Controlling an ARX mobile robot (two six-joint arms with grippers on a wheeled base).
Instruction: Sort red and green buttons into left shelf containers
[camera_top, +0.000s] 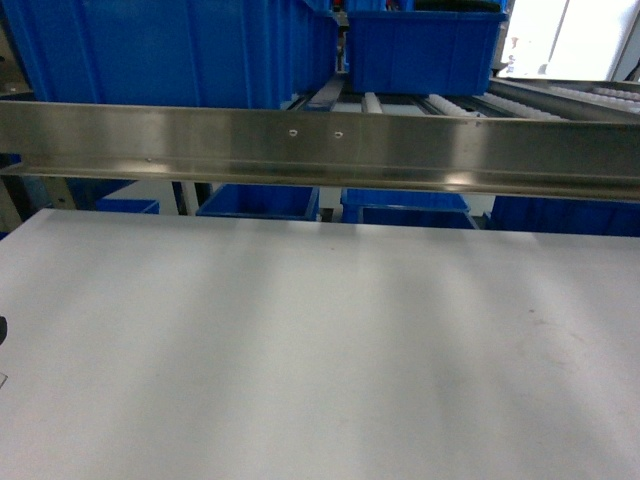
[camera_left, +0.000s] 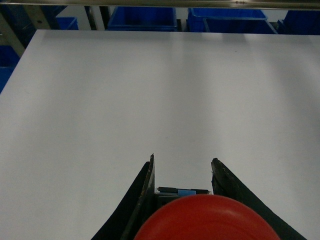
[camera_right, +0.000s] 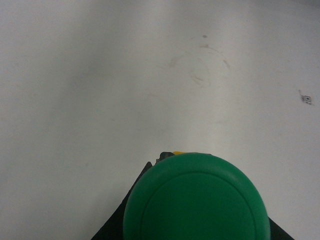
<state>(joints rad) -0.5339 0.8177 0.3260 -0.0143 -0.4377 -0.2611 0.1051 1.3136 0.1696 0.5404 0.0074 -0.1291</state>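
In the left wrist view a red button (camera_left: 205, 220) with a dark base sits between the two black fingers of my left gripper (camera_left: 183, 160), which is shut on it above the white table (camera_left: 150, 90). The right wrist view is filled at the bottom by the green button (camera_right: 196, 200). My right gripper (camera_right: 195, 165) is shut on it, with only dark finger edges showing beside the cap. A large deep blue container (camera_top: 170, 50) stands on the shelf at the upper left of the head view. Neither gripper shows in the head view.
A steel rail (camera_top: 320, 145) crosses the head view above the table's far edge. Another blue bin (camera_top: 420, 50) rests on a roller track behind it. Shallow blue trays (camera_top: 258, 202) lie below the rail. The white table (camera_top: 320, 350) spreads in front.
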